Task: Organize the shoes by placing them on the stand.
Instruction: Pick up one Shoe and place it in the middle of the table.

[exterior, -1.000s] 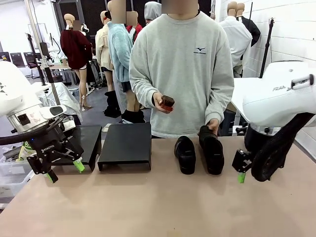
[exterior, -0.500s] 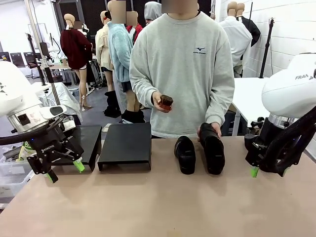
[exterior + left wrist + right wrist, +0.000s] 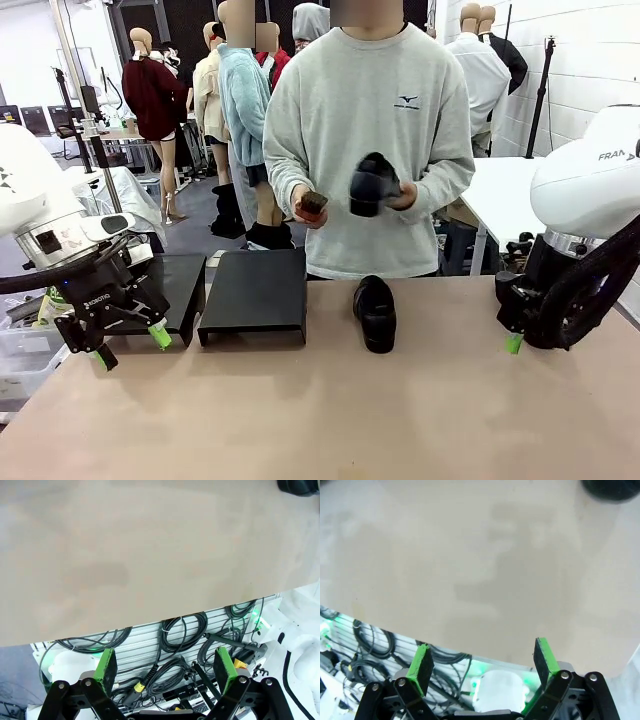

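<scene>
Progress: 0 shoes on a stand yet, so the job looks barely begun.
Stands: black stand (image 3: pixel 255 292) at far edge of table (image 3: pixel 320 420), top bare. 2nd stand (image 3: pixel 182 283) just beside it twd robot's left, partly hidden by L arm.
Shoe A: shoe A (image 3: pixel 375 313) lies flat on table, toe twd robot, near centre, just right of black stand.
Shoe B: shoe B (image 3: pixel 374 184) held up at chest height in person's hand (image 3: pixel 403 194), off the table.
Other hand: holds small dark item (image 3: pixel 313 204), can't tell what.
L pincer: left pincer (image 3: pixel 131 347) open, empty, low in front of 2nd stand. Well apart from shoe A, w/ black stand between.
R pincer: right pincer (image 3: pixel 481 652) open, empty, low by table's right side. Shoe A well apart, twd centre.
Left to do: all 3 shoes onto a stand. Shoe A and the 3rd shoe, behind R arm, look within reach.
</scene>
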`<state>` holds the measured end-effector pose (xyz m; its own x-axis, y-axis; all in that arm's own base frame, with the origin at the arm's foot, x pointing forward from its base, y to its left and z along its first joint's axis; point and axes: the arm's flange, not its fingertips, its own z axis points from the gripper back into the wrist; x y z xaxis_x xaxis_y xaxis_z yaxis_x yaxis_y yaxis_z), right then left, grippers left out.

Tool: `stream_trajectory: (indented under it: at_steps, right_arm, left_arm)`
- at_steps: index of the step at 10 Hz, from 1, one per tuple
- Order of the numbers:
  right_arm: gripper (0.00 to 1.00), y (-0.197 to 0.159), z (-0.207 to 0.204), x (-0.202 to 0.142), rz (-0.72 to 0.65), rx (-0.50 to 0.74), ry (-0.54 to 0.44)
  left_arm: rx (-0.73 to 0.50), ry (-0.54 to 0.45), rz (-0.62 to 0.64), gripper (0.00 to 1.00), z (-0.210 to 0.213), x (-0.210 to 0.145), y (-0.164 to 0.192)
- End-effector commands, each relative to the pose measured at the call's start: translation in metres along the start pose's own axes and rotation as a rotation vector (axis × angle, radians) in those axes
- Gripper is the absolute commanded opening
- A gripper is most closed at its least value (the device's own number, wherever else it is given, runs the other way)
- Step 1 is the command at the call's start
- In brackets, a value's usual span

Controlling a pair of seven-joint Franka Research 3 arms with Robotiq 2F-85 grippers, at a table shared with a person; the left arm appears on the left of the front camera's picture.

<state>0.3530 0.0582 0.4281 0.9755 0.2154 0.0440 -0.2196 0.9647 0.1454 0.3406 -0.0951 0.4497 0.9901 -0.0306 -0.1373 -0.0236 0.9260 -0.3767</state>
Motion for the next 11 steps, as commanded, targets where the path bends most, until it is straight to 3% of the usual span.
stream_trajectory:
  at_steps: [1, 4, 7, 10, 11]
  right_arm:
    - [1.0, -0.023, 0.0, 0.03, 0.155, 0.02, -0.114]
    - [1.0, -0.059, -0.014, 0.118, 0.144, 0.01, -0.107]
    - [1.0, -0.059, -0.033, 0.181, 0.139, 0.042, -0.041]
    - [1.0, -0.063, -0.028, 0.217, 0.069, -0.008, 0.026]
    - [1.0, -0.06, -0.026, 0.22, -0.031, -0.016, 0.068]
  left_arm:
    - [-0.003, 0.006, 0.0, 1.0, -0.001, -0.001, 0.001]
    - [-0.003, 0.006, 0.0, 1.0, -0.001, -0.001, 0.001]
    - [-0.003, 0.006, 0.0, 1.0, -0.001, -0.001, 0.001]
    - [-0.003, 0.006, 0.0, 1.0, -0.001, -0.001, 0.001]
    - [-0.003, 0.006, 0.0, 1.0, -0.001, -0.001, 0.001]
